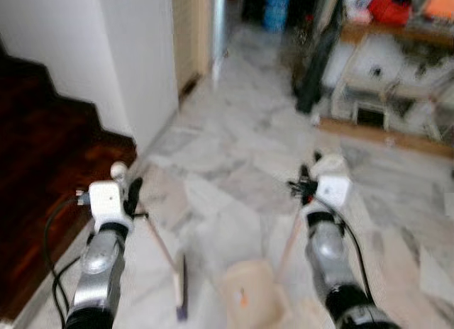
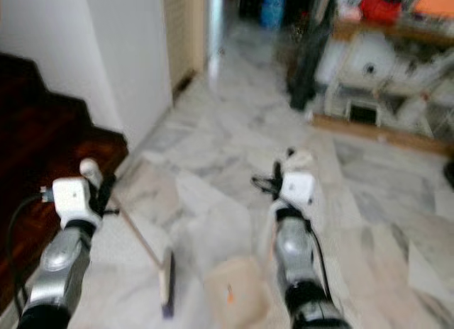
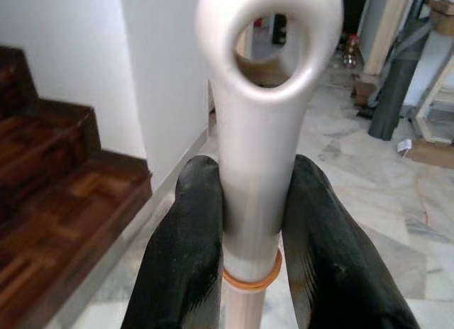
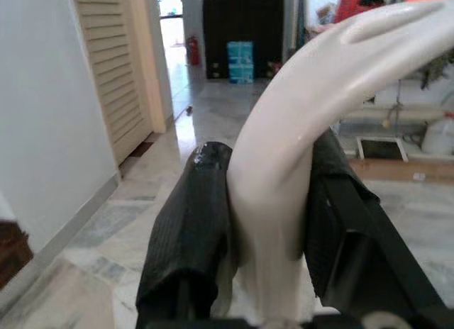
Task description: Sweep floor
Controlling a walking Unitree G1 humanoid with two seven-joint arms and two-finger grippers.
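My left gripper (image 3: pixel 248 222) is shut on the white broom handle (image 3: pixel 259 130), just below its ring-shaped end. From that gripper (image 1: pixel 131 194) the thin stick slants down to the broom head (image 1: pixel 181 286), which rests on the marble floor. My right gripper (image 4: pixel 266 201) is shut on the cream curved handle of the dustpan (image 4: pixel 319 95). The dustpan (image 1: pixel 248 290) sits low on the floor between my arms, below the right gripper (image 1: pixel 306 183). The eye views are blurred.
Dark wooden stairs (image 1: pixel 42 173) rise on my left beside a white wall (image 1: pixel 135 52). A louvred door (image 4: pixel 110 67) and a hallway lie ahead. A cluttered shelf unit (image 1: pixel 397 67) and a dark upright object (image 1: pixel 312 74) stand at the right. Marble floor (image 1: pixel 234 145) stretches ahead.
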